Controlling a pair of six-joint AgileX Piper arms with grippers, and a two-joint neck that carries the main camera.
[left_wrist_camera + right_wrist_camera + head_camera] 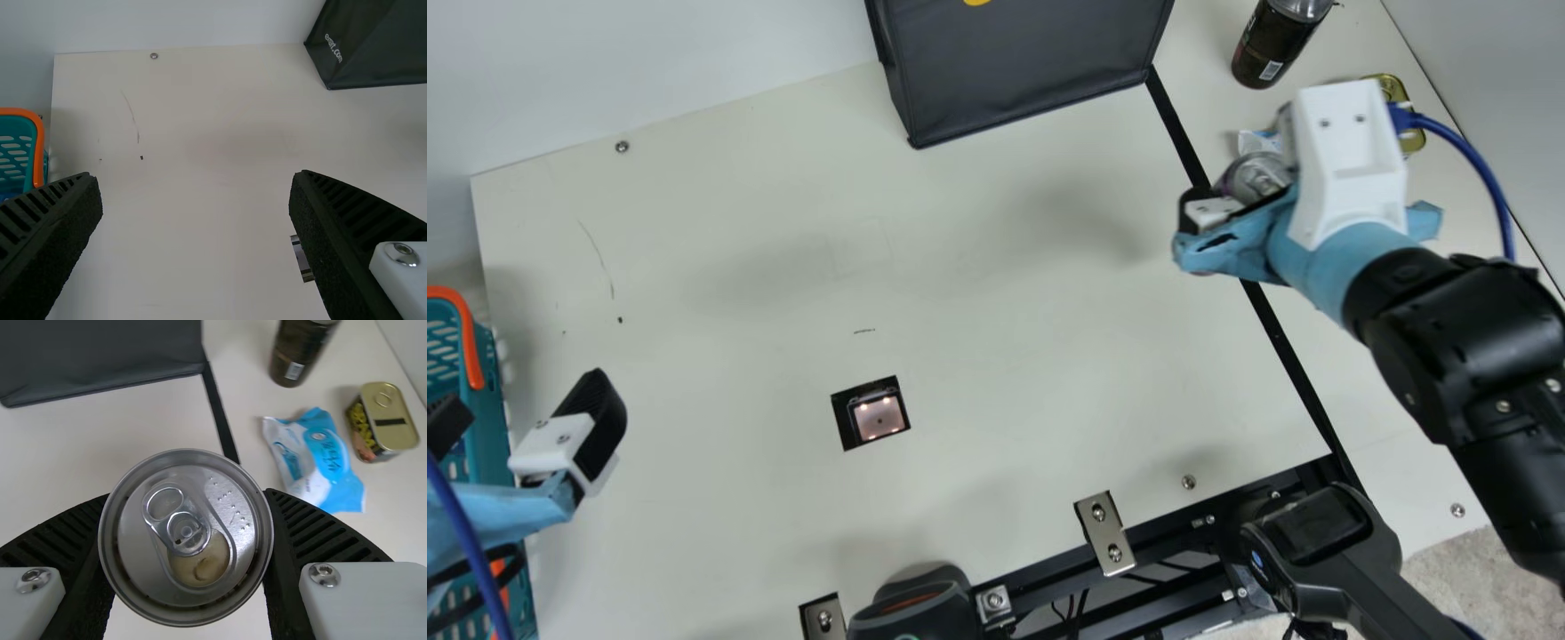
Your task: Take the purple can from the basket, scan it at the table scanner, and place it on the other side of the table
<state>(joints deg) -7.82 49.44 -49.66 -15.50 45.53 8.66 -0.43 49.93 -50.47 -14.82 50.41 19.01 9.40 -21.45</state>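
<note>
Between the right gripper's [187, 492] ribbed fingers sits the purple can [187, 543], and what a snug hold this is! One finger presses each side, parted by just the can's width, lid facing the wrist camera, pull tab [179, 523] lying flat. It's open and probably empty, so expect little weight behind thin, smooth metal: stiff enough for a firm squeeze, easily dented by a hard one, and liable to slip. Mid-body is the place to grip, below the rim, with the base left free for landing. Out around it, the black strip [1280, 347] runs close by, and past that lie a soft packet [320, 457], a tin [383, 420] and a dark bottle [297, 353]. Placing looks like the step in hand; a tilted release could topple it. Across the table, beyond the scanner [879, 418], the left gripper [195, 183] stands wide open, holding nothing, beside the basket [500, 391].
</note>
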